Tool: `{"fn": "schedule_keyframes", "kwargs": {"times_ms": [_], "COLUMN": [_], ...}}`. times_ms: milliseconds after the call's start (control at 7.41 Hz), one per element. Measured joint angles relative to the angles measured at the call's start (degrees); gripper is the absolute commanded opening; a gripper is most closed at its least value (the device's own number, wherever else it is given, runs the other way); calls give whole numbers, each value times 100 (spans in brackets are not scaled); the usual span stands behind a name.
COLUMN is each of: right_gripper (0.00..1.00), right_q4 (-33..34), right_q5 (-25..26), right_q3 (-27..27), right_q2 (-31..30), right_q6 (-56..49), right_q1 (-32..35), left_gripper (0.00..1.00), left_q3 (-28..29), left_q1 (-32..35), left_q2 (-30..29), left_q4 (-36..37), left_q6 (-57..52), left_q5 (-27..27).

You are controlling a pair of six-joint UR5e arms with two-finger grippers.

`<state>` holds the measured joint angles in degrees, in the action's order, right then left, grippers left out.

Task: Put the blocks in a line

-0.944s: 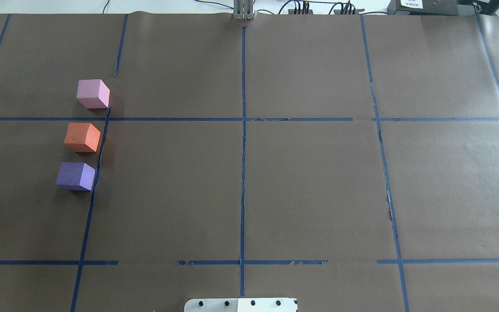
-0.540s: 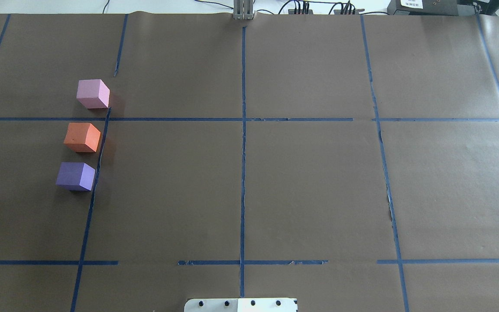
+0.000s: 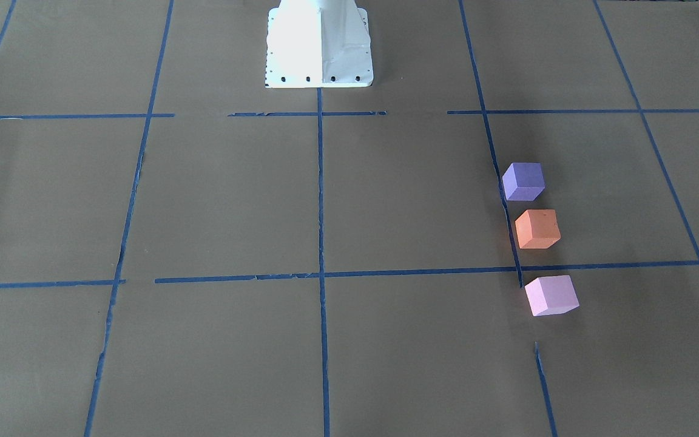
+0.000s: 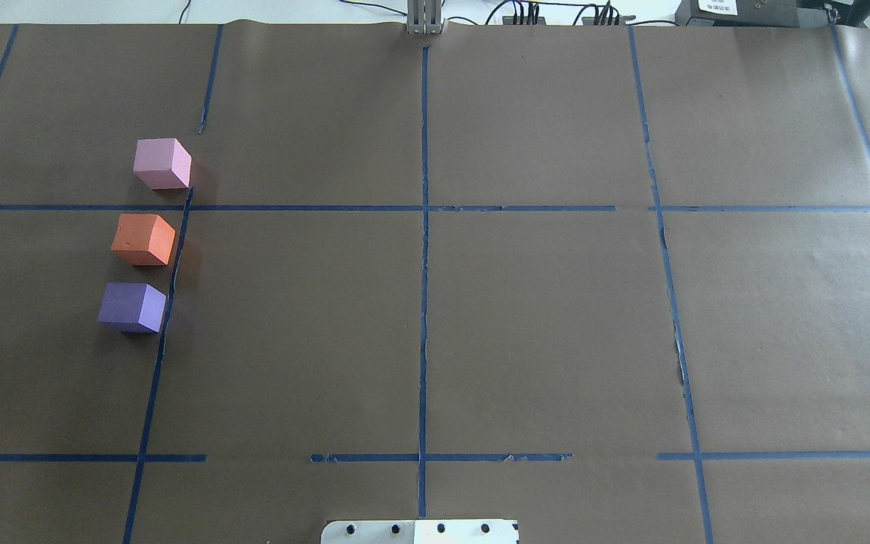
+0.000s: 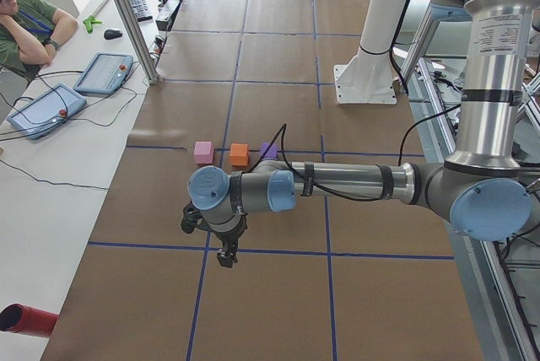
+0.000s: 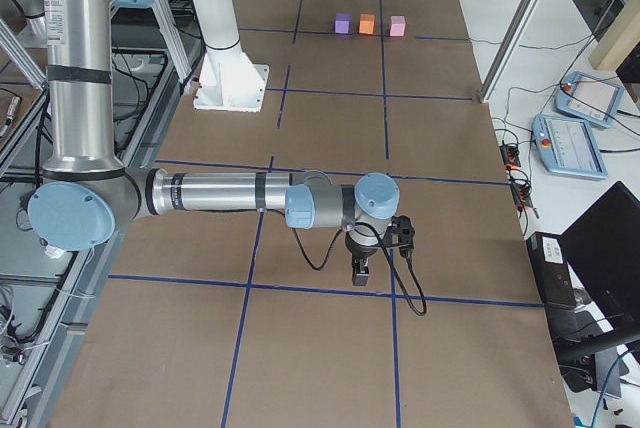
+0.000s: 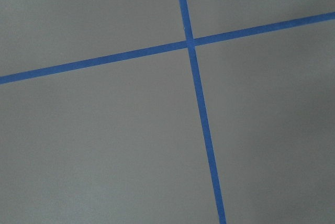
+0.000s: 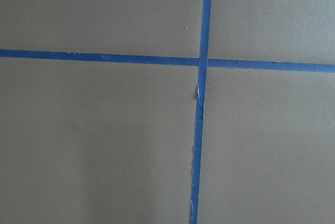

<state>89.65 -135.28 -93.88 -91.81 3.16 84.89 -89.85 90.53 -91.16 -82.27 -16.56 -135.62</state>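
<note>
The blocks stand in a row, well apart from both jaws, whose state I cannot tell

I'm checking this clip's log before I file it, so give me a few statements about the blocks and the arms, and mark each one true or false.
1. The orange block sits between the pink block and the purple block. True.
2. The purple block is the farthest from the robot's base. False: it is the nearest, and the pink block is the farthest.
3. The blocks touch one another. False: a gap shows between each pair.
4. No gripper is at the blocks. True: the left gripper and the right gripper hang apart from them.
5. The blocks lie on the robot's right side. False: they lie on its left side.
</note>
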Motion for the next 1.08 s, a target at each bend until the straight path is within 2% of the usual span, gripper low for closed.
{"fn": "schedule_keyframes", "kwargs": {"times_ms": [1079], "right_gripper": [100], "right_q4": [0], "right_q5": [2], "right_q3": [-1], "right_q2": [-1], "right_q6": [0], "right_q1": [-1], "left_gripper": [100], "left_q3": [11], "left_q1": [-6], "left_q2": [10], "left_q4": [-353], "left_q6": [1165], "left_q5": [7]}}
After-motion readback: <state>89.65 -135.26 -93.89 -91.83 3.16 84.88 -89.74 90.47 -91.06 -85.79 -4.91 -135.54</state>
